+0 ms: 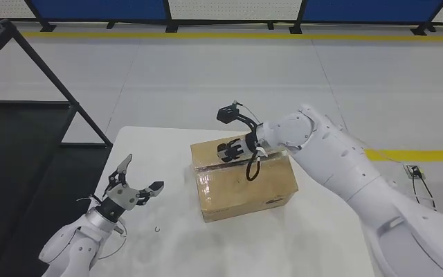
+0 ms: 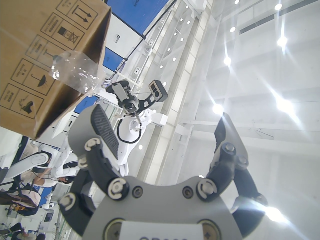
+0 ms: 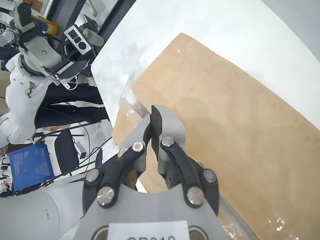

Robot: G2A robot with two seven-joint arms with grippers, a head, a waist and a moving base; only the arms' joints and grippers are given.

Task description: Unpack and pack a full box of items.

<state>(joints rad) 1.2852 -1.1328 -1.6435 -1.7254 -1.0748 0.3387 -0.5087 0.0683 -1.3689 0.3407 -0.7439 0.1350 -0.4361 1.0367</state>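
A closed cardboard box [image 1: 246, 181] sits on the white table [image 1: 173, 249], its top seam sealed with clear tape [image 3: 131, 99]. My right gripper [image 1: 224, 152] rests over the box's top at its left end, fingers shut, tips [image 3: 155, 123] right at the tape; I cannot tell if they pinch it. My left gripper [image 1: 144, 173] hovers open and empty above the table, to the left of the box and apart from it. In the left wrist view the box [image 2: 37, 51] shows from below and the side, with my right gripper [image 2: 121, 89] above its edge.
A tiny dark ring [image 1: 158, 229] lies on the table between my left gripper and the box. A black metal frame [image 1: 48, 76] stands beyond the table's left side. The table's far edge runs close to the box.
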